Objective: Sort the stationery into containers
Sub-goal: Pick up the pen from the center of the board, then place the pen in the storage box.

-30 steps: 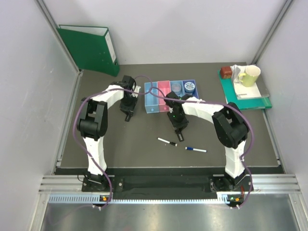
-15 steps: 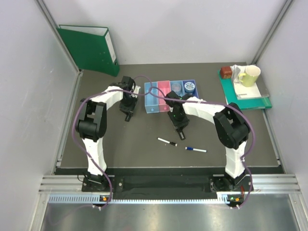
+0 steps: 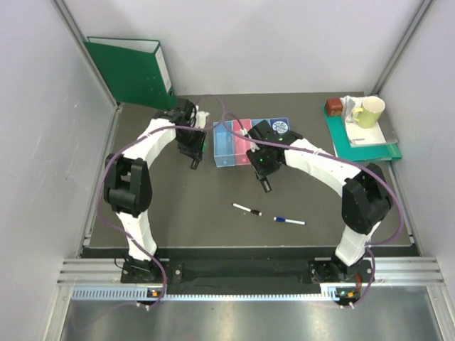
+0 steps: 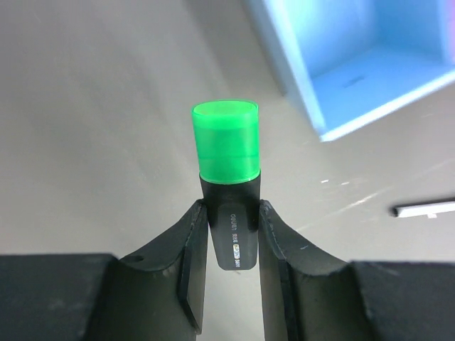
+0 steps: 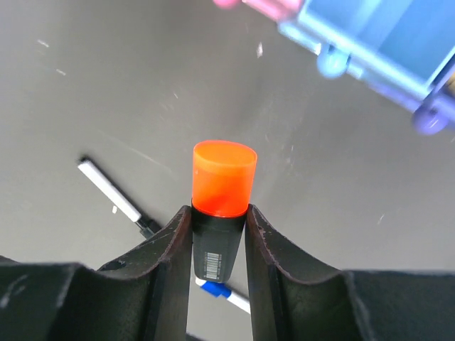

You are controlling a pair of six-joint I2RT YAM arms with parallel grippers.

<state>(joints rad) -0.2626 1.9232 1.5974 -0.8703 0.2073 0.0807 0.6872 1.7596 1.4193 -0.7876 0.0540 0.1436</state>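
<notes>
Green-capped highlighter (image 4: 226, 153) clamped in left tool (image 4: 232, 209), orange-capped highlighter (image 5: 223, 177) in right tool (image 5: 217, 213); transport step, next I centre over bins (image 3: 226, 149), release.

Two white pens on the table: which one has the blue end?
The right pen, nearer the right arm's base: it is blue at its left end. The left pen shows only black at its ends.

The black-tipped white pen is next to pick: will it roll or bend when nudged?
Thin and round, the black-tipped pen probably rolls if nudged sideways. Lying flat on the table, it gives little to pinch. Straight and slim, so likely stiff, light.
</notes>
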